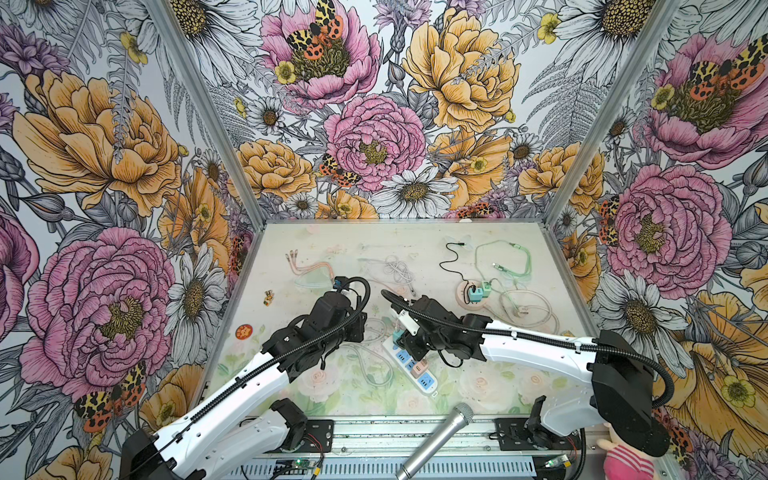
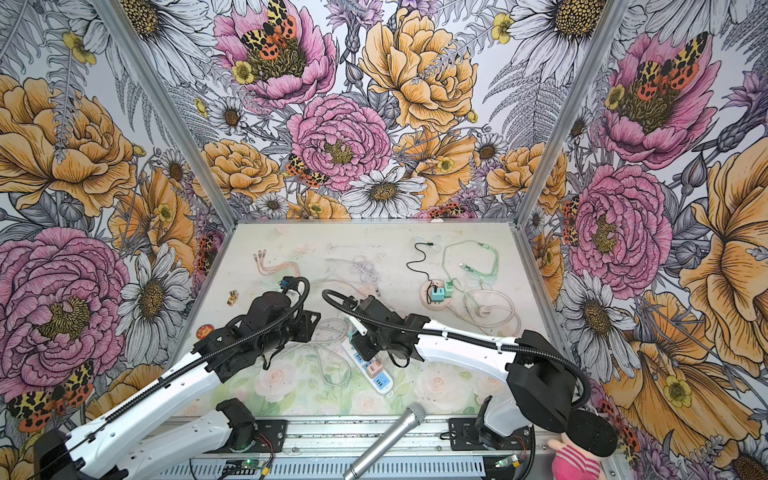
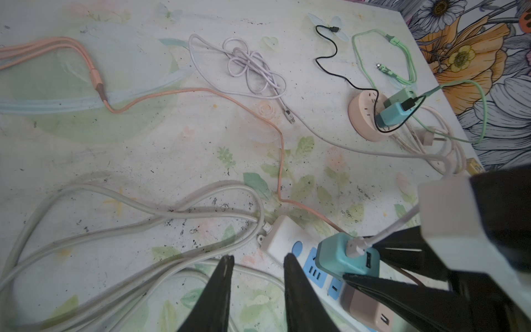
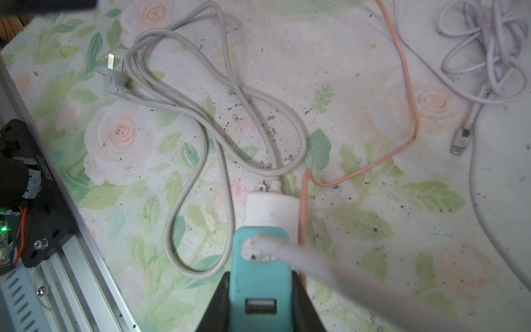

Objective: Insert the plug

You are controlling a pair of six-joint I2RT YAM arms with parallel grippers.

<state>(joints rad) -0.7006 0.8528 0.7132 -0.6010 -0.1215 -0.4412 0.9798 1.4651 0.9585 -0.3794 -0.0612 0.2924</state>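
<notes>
The plug is a teal adapter (image 4: 260,293) with a white cable (image 4: 339,273) in its top. It is held just above the white power strip (image 4: 270,209). My right gripper (image 4: 261,277) is shut on its two sides. In both top views the plug (image 1: 398,335) (image 2: 353,332) shows at the strip's (image 1: 419,374) (image 2: 376,374) far end, under the right wrist. My left gripper (image 3: 258,258) hovers open just beside the strip's (image 3: 283,235) cord end, with nothing between its fingers. A beige adapter (image 3: 365,307) sits further along the strip.
The strip's grey cord (image 3: 143,224) loops on the mat near the left gripper. A peach cable (image 3: 281,149) runs past the strip. A white tangled cable (image 1: 397,270) and a round pink socket (image 1: 463,291) with adapters lie behind. A microphone (image 1: 440,440) leans over the front rail.
</notes>
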